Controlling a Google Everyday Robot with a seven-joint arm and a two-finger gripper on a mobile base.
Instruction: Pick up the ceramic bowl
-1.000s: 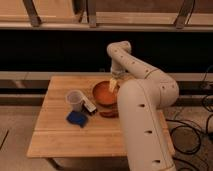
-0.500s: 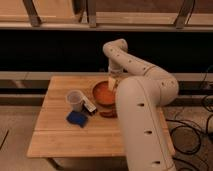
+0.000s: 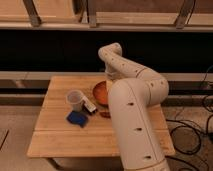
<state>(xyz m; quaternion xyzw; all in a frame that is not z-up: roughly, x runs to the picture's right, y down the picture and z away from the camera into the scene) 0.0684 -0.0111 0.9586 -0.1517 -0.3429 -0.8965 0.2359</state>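
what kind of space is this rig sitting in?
Probably a robot lab or test area rather than a home. A plain wooden table stands alone on a hard floor, loose cables trail across the floor at right, and metal struts run along the wall behind. The gripper is at the far rim of the ceramic bowl.

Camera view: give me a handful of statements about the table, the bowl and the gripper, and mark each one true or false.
1. The ceramic bowl lies with its opening facing up. True.
2. The plastic cup stands inside the bowl. False: it stands on the wooden table, apart from the bowl, to its left in the picture.
3. The gripper is at the bowl's far side. True.
4. The blue object lies behind the bowl, near the table's far edge. False: it lies in front of the cup, nearer the camera.
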